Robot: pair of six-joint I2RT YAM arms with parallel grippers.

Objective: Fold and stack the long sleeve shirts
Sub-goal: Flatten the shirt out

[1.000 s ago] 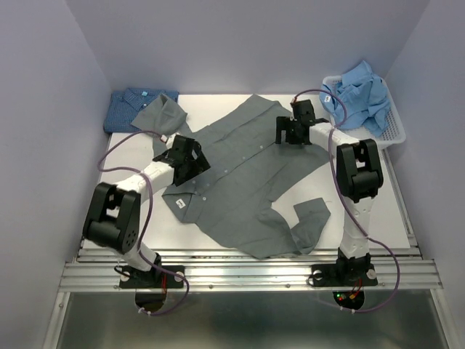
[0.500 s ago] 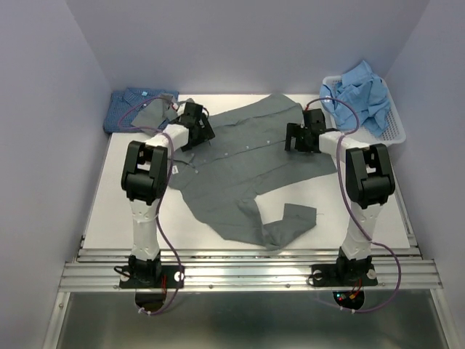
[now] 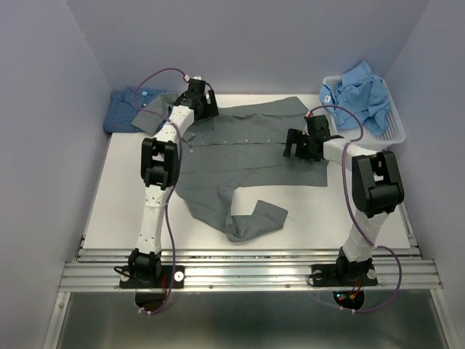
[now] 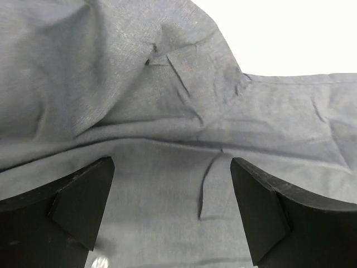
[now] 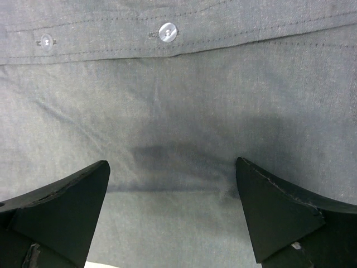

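Grey shirt (image 3: 247, 156) lies unfolded on the counter (image 3: 131, 211), with both hands over it.
The left hand (image 3: 203, 102) is spread wide above wrinkled cloth at the shirt's far edge. The right hand (image 3: 298, 142), equally spread, has the button strip just ahead. Left of the left hand lies the dark blue shirt (image 3: 125, 110). Beyond the right hand, the light blue shirt (image 3: 361, 91) fills a white basket (image 3: 396, 132).

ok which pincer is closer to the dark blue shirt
Left. The left pincer hovers over the far left part of the grey shirt, just right of the dark blue shirt. The right pincer is over the grey shirt's right side, much farther away.
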